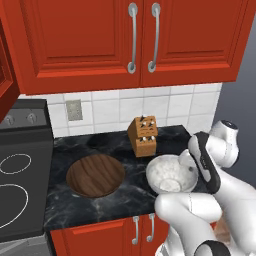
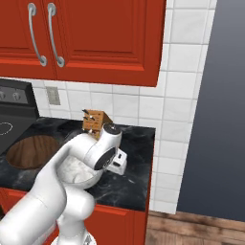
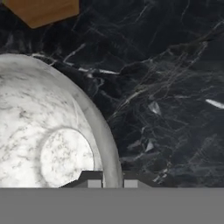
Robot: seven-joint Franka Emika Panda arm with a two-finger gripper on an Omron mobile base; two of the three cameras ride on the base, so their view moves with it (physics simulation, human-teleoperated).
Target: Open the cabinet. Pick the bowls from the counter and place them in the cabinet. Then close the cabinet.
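Note:
The marbled grey-white bowl [image 1: 167, 175] [image 2: 72, 171] [image 3: 43, 131] stands on the black marble counter [image 1: 130, 197] [image 2: 136, 139] [image 3: 166, 87], right of the dark wooden bowl [image 1: 95, 175] [image 2: 31, 150]. My gripper [image 1: 188, 162] [image 2: 116, 166] [image 3: 112, 183] is down at the marbled bowl's right rim. In the hand view its two fingertips stand either side of that rim, shut on it. The bowl still rests on the counter. Above, the tall red cabinet [image 1: 90, 35] [image 2: 95, 33] has both doors closed, its two long silver handles side by side.
A wooden knife block [image 1: 143, 136] [image 2: 94, 120] [image 3: 41, 11] stands just behind the marbled bowl, against the tiled wall. The black stovetop [image 1: 20, 185] [image 2: 7, 127] lies left of the counter. A wall outlet [image 1: 74, 110] sits above the wooden bowl. The counter ends just right of the marbled bowl.

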